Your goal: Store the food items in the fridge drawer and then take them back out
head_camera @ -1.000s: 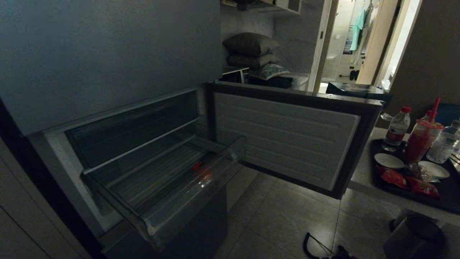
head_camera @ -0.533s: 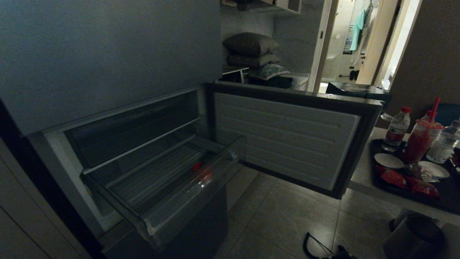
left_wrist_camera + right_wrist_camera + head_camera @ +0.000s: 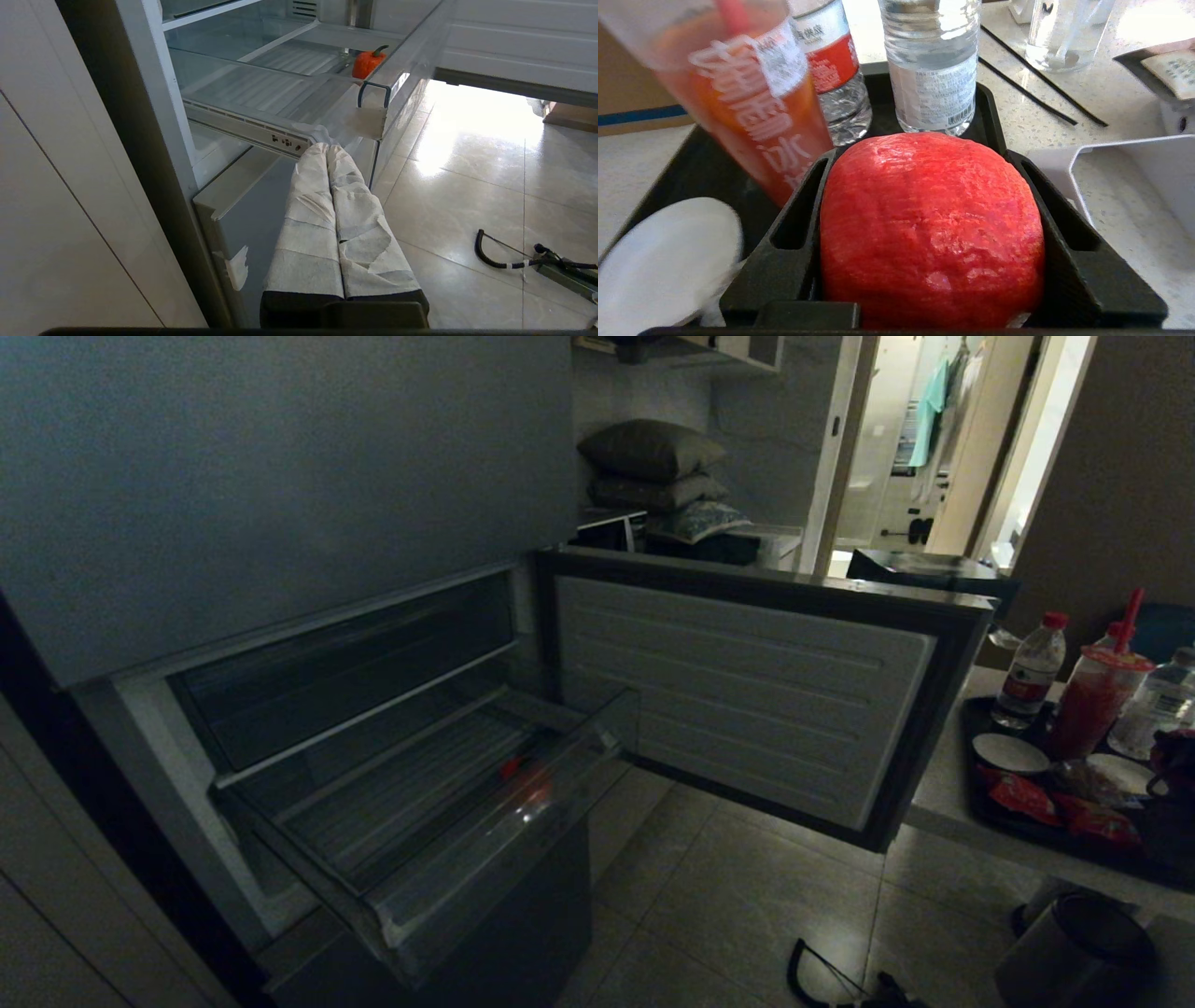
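right tool point(image 3: 931, 233), now just into head view at the right edge over the tray point(image 3: 691, 168) on the table point(image 3: 1111, 200), pinches a round red fruit point(image 3: 931, 228), w/ fridge drawer point(image 3: 439, 821) pulled open & a red pepper point(image 3: 368, 63) inside — likely 2nd item inbound; left tool point(image 3: 329, 151) pressed together, parked by the fridge.

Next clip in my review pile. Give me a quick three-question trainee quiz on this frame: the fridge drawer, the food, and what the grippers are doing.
1. True or false: the fridge drawer is pulled out and already holds an orange-red pepper.
2. What does the right gripper hold? A) a water bottle B) a round red food item C) a white plate D) nothing
3. Fill in: the right gripper is over the black ____ on the counter, beside the red drink cup.

Key
1. True. The pepper lies near the drawer's front lip.
2. B. The jaws clamp it on both sides.
3. tray. The left gripper hangs shut and idle below the drawer.
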